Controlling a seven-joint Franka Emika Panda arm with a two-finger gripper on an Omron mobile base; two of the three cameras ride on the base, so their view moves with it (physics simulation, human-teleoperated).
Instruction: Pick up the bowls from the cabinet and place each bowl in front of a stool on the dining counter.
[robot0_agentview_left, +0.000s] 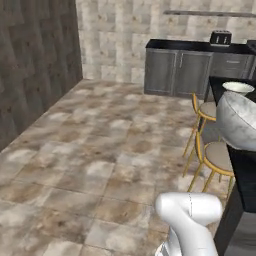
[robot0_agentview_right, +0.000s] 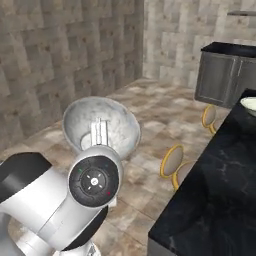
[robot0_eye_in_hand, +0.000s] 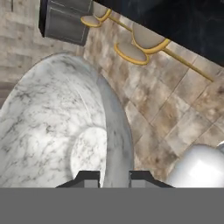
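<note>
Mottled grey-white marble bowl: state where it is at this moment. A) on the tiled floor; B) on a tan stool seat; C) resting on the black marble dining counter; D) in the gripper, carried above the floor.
D: the mottled grey-white marble bowl sits clamped on its rim between the gripper fingers, tilted in the air over the tiled floor, short of the black white-veined marble dining counter.

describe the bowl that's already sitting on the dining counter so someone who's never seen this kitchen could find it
Find the black marble dining counter with two gold-legged stools along its side. At its far end, by the farther stool, sits a cream bowl. It rests on the counter, unlike the marbled grey bowl held in the gripper.
</note>
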